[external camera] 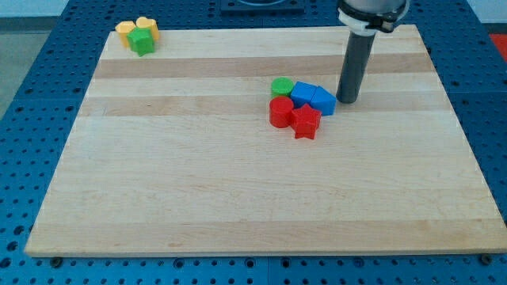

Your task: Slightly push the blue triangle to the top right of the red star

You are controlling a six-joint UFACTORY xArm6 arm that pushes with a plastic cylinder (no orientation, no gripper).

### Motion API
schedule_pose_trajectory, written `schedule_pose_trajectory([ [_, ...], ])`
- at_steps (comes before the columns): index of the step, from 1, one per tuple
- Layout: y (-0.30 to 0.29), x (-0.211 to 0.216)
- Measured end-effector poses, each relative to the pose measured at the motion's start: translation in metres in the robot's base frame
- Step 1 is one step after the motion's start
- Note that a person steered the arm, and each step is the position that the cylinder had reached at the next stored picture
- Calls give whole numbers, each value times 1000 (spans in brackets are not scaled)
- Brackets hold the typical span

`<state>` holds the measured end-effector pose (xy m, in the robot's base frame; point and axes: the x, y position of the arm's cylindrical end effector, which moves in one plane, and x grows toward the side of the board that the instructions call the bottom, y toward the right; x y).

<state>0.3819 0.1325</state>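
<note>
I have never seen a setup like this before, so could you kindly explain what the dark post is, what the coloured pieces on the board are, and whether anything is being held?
There is one picture, from a single camera looking down at a wooden board. The dark post is a robot arm's straight rod; it has no gripper, so nothing is held. It only pushes blocks with my tip, which rests on the board.

Near the middle is a tight cluster: a blue triangle just to the view's left of my tip, a second blue block, a green block, a red round block and a red star. At the view's top left corner sit two yellow blocks and a green star-like block.
</note>
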Motion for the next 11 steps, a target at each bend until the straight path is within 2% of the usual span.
schedule_pose_trajectory([
  [2, -2, 14],
  [4, 1, -7],
  [6, -29, -3],
  [11, -34, 0],
])
